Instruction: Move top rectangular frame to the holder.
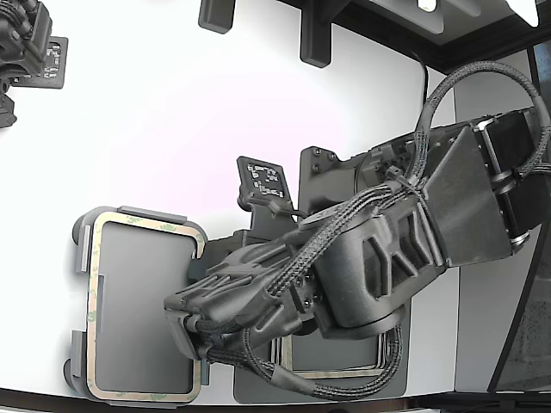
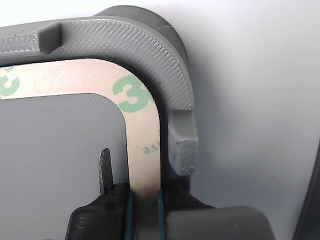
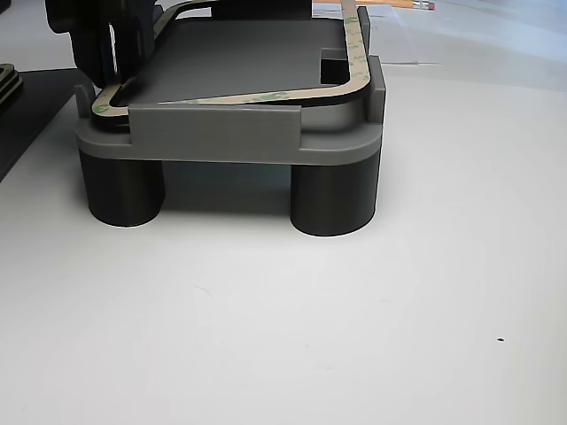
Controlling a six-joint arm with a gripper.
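Claw (image 2: 144, 210) clamped on one side strip of the top rectangular frame (image 2: 142, 150); its lower body is cut off in the wrist view. Frame lies inside the holder (image 1: 86, 232), one edge tilted up in the other view. Arm hides the stack behind on the worktop (image 1: 172, 103).

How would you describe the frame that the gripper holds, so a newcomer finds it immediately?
On the white table stands a light grey holder on short legs. The thin beige frame with green blotches lies inside its raised tabs, pinched by the gripper, unlike the frames on the dark mat.
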